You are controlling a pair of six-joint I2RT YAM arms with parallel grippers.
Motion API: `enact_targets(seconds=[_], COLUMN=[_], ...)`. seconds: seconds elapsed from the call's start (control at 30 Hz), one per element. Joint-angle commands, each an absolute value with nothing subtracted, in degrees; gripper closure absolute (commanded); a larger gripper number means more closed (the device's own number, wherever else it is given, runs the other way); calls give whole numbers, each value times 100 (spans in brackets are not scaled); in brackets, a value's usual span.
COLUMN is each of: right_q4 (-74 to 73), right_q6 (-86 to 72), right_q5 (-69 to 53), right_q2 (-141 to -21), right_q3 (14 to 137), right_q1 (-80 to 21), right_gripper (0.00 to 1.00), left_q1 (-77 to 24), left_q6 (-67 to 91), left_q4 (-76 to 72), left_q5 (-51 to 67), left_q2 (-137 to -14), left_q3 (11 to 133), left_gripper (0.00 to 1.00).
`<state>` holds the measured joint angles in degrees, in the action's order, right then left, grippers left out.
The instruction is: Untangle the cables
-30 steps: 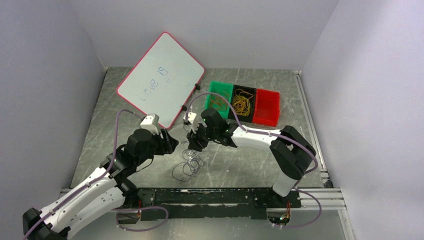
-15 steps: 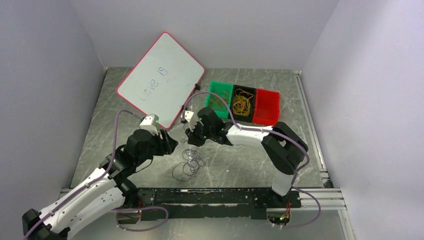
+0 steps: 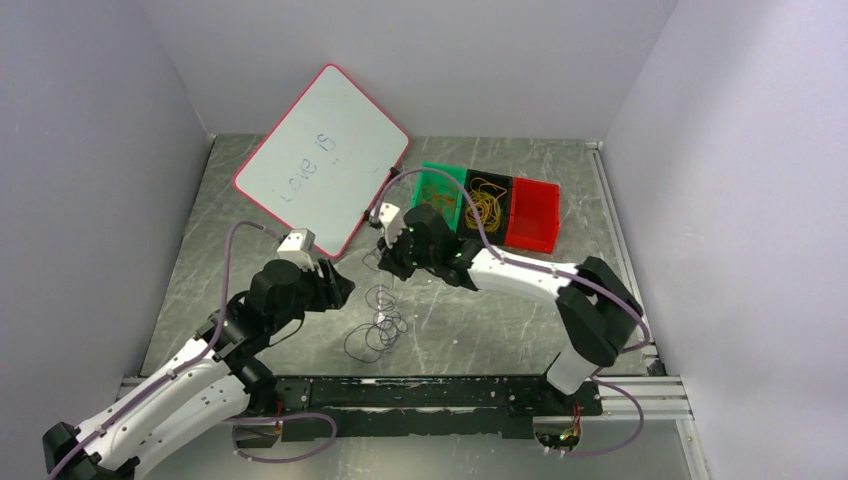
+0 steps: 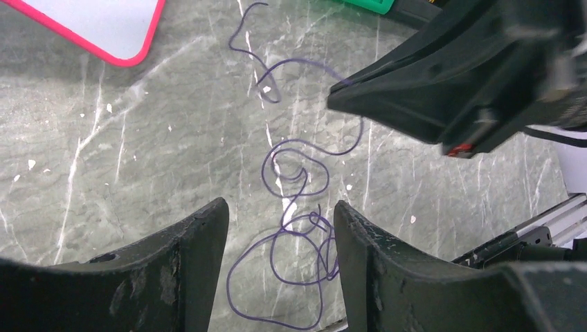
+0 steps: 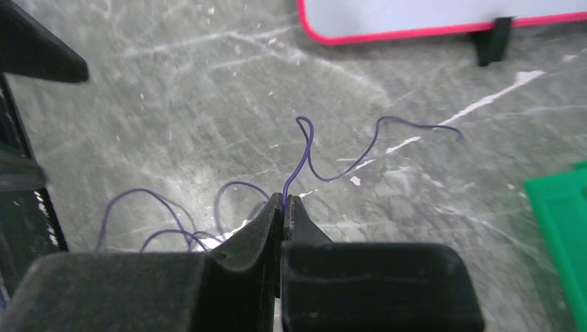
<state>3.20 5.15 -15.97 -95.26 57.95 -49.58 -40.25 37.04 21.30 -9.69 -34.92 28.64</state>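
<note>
Cables (image 3: 378,322) near table (image 3: 500,325) centre: thin purple loops in loose tangle between both arms, one strand leading up to right tool (image 5: 284,202). We see right tool pinched fully closed on that strand, free end curling beyond fingertips toward whiteboard (image 3: 322,160). Left tool (image 4: 280,214) partly open, gripping nothing, its fingers framing lower loops in wrist view; it does not touch table. Green bin (image 3: 437,192), black bin (image 3: 487,203), red bin (image 3: 532,215) in row behind right arm.
</note>
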Motion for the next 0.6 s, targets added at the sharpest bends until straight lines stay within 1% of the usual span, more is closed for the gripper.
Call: enact_targets(seconds=[0.0, 0.1, 0.23, 0.43, 0.57], right_q4=[35, -155, 313, 234, 21], right_q6=[-324, -966, -1622, -1890, -2166], right_q5=[-835, -318, 92, 445, 484], right_q2=[-8867, -8494, -7823, -7263, -7115], right_q3=[5965, 5975, 5477, 5511, 5712], right_q1=[-4984, -4983, -4986, -4986, -4984], right_gripper=[100, 100, 100, 100, 100], left_q1=[-3982, -3988, -3985, -3985, -3983], left_q6=[3504, 3337, 3119, 2786, 2594], left_q4=[1903, 1606, 1094, 158, -538], left_q5=[-872, -618, -296, 373, 754], left_q2=[-3393, -3422, -3585, -4294, -4797], left_q3=[2864, 2894, 2896, 2988, 2905], left_gripper=[38, 37, 37, 38, 39])
